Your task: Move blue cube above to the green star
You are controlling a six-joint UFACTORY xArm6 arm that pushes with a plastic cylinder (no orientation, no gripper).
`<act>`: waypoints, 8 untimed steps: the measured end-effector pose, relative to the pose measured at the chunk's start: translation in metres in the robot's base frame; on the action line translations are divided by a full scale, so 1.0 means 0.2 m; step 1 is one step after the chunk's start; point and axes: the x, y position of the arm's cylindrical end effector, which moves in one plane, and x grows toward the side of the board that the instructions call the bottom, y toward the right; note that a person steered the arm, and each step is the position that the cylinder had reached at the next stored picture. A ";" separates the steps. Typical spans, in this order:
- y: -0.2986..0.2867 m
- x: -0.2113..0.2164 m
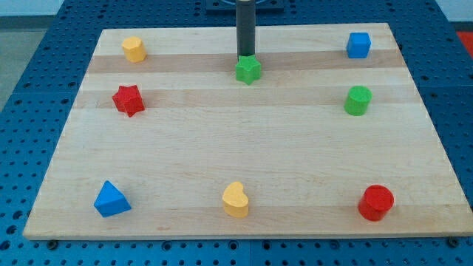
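Two blocks matter for this move, and they sit well apart along the far side of the wooden board: the blue cube is in the far right corner, while the green star lies near the middle of the far edge. My tip stands just behind the green star, at its far side, touching it or nearly so; the view does not let me tell which. From my tip the blue cube lies off to the right and a little farther back, with bare wood between them. The spot the cube has to reach, the strip just beyond the star toward the far edge, is about where my tip stands now. I judge that the coming push must run leftward along the far edge, so my tip would first have to get round to the right side of the cube without nudging the star. The cube sits roughly square to the board, with no long axis to speak of. I have no jaws to open or close; the rod holds nothing. A green cylinder sits nearer than the cube on the right, out of that line.
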 end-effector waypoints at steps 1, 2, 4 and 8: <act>0.17 0.00; 0.58 0.05; 1.03 0.14; 1.26 -0.13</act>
